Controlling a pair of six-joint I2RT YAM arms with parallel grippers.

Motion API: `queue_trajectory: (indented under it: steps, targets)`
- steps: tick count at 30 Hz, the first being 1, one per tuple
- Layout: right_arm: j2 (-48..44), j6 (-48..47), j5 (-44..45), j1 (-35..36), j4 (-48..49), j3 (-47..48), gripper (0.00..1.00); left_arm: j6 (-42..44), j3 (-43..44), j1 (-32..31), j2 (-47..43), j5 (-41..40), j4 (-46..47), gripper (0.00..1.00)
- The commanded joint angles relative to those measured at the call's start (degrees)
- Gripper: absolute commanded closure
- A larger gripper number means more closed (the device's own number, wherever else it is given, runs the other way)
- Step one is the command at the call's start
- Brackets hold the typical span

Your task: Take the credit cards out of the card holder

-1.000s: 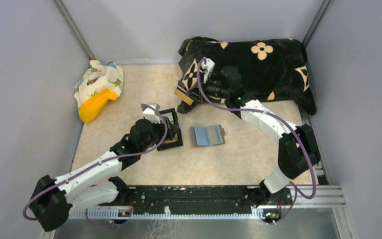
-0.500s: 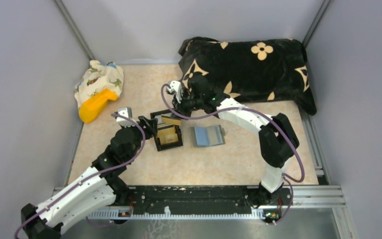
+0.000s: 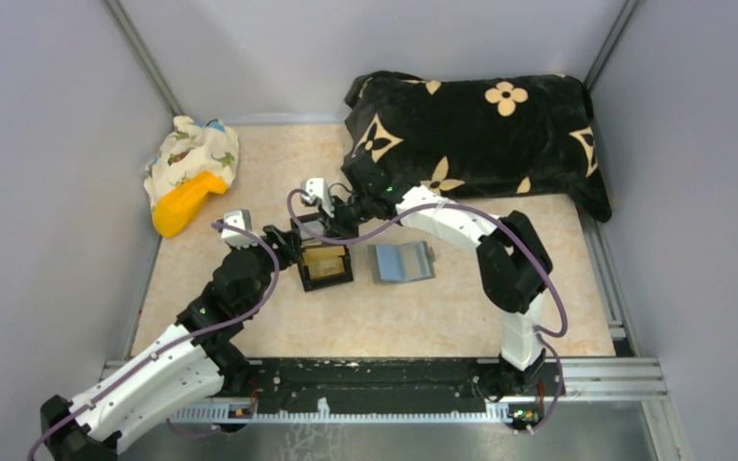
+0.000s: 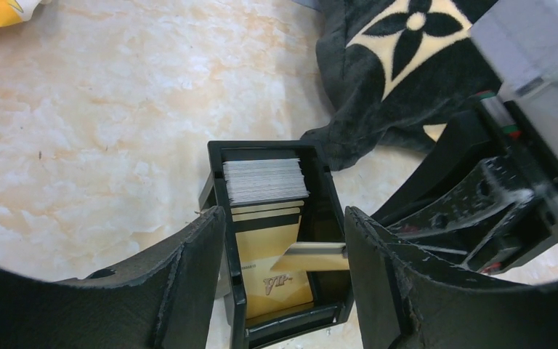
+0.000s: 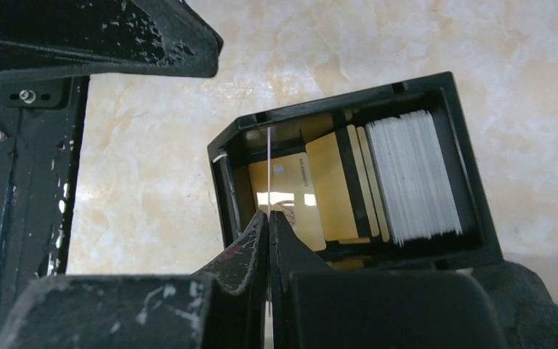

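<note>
Black fingers of the left gripper (image 4: 283,218) stand spread on either side of the black box (image 4: 261,147), grasping nothing. Just beyond, the right gripper (image 5: 269,218) is clenched on 1 gold card (image 4: 312,256), its edge poised over the box's gold stack. The grey card holder (image 3: 402,261) lies open just right of the box. I'd call this the drop-off: next comes a clean release, then a reach for the holder. A black cushion (image 3: 480,125) sits farthest back.

One card holder (image 3: 402,261), flat grey sleeve, light-blue inner face up, lay just beside the black box (image 4: 261,146). One gold credit card (image 4: 311,256) hung tilted over it.
</note>
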Motion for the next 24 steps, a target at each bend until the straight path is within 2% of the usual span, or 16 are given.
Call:
queue_trajectory:
  steps: [1, 15, 24]
  targets:
    - [1.84, -3.67, -0.32, 2.38, -0.71, 3.84, 1.0, 0.9, -0.61, -0.2, -0.05, -1.09, 0.06, 0.33]
    - [8.44, -5.45, 1.44, 3.52, -2.19, 9.38, 1.0, 2.03, -0.73, -0.2, -1.14, -1.35, -0.81, 0.33]
    - [11.69, -5.08, 2.71, 3.55, -1.12, 9.78, 1.0, 2.56, -0.65, -0.2, -0.9, -0.96, -0.57, 0.33]
